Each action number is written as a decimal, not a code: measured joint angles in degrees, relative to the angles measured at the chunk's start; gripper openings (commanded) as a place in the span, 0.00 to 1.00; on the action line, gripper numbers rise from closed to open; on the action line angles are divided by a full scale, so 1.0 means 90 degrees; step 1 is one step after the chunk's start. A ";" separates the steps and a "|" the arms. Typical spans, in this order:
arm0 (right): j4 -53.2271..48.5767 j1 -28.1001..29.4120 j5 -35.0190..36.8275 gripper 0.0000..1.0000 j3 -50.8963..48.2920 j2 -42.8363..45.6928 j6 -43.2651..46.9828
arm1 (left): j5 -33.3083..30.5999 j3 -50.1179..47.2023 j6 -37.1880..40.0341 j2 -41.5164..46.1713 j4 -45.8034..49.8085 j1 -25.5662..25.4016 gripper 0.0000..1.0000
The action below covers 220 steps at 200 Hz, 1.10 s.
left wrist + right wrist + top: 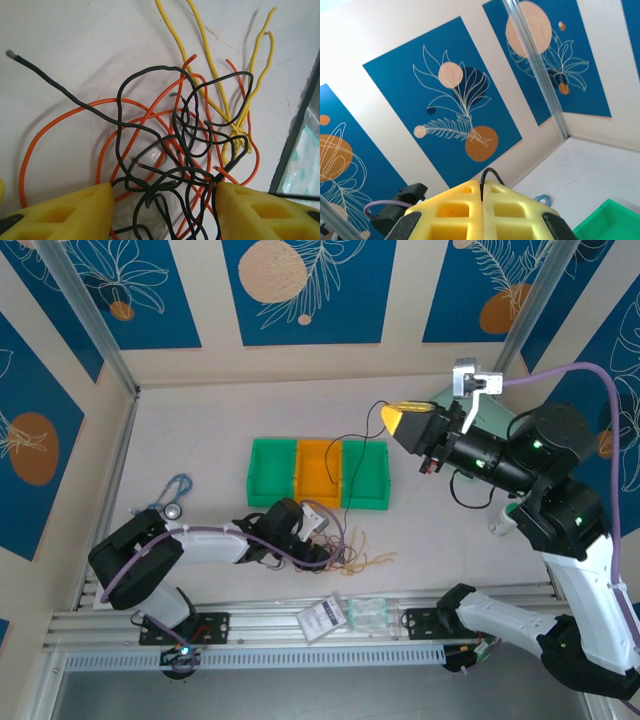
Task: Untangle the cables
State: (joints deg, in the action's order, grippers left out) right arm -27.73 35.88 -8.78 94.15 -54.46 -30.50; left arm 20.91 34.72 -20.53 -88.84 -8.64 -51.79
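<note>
I am starting at the far left of the overhead camera, where a blue cord [178, 488] with a round metal disc is lying near the table's [200, 420] left edge, well apart from the work. To its right the left gripper [310, 530] is sitting low at the edge of the cables [345, 552], which are lying in a loose heap between the bins and the front rail [250, 625]. The left wrist camera is giving me what the overhead shot is blurring. Black, orange and yellow strands are crossing in a knot, and the yellow fingers [70, 212] are standing apart on either side of it, released, with strands running through the gap. At that view's right edge the rail and a clear packet [302, 167] are crowding in, while open tabletop is stretching left and beyond. Behind the heap a row of three bins [318, 472], green, orange, green, is standing across the way back. Further right the right gripper [405, 422] is hanging high over the table. Its wrist camera is showing its fingers clenched on a black wire [489, 173], which is looping out of the seam between them.
</note>
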 measured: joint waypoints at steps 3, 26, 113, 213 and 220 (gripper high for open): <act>-0.0005 -0.0002 0.0036 0.00 0.0005 0.0034 0.0032 | 0.0000 0.0005 0.0000 -0.0007 0.0000 0.0000 0.56; -0.0036 -0.0015 0.0408 0.00 0.0085 0.0272 0.0255 | 0.0000 0.0044 0.0000 -0.0056 -0.0019 0.0000 0.56; -0.0107 -0.0015 0.1919 0.00 0.0274 0.1003 0.1209 | -0.0002 0.0051 -0.0002 -0.0092 -0.0087 0.0000 0.56; -0.0624 -0.0015 0.2968 0.00 -0.0194 0.0959 0.1610 | -0.0002 0.0313 0.0000 0.0622 0.0554 0.0000 0.67; -0.0641 -0.0015 0.2985 0.00 -0.0228 0.0933 0.1613 | -0.0015 0.0391 0.0002 0.0797 0.0653 0.0000 0.68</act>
State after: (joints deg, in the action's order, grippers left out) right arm -33.50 35.75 18.09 92.09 -46.06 -15.99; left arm 20.78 38.24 -20.51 -81.67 -2.76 -51.79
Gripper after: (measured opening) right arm 0.053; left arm 0.667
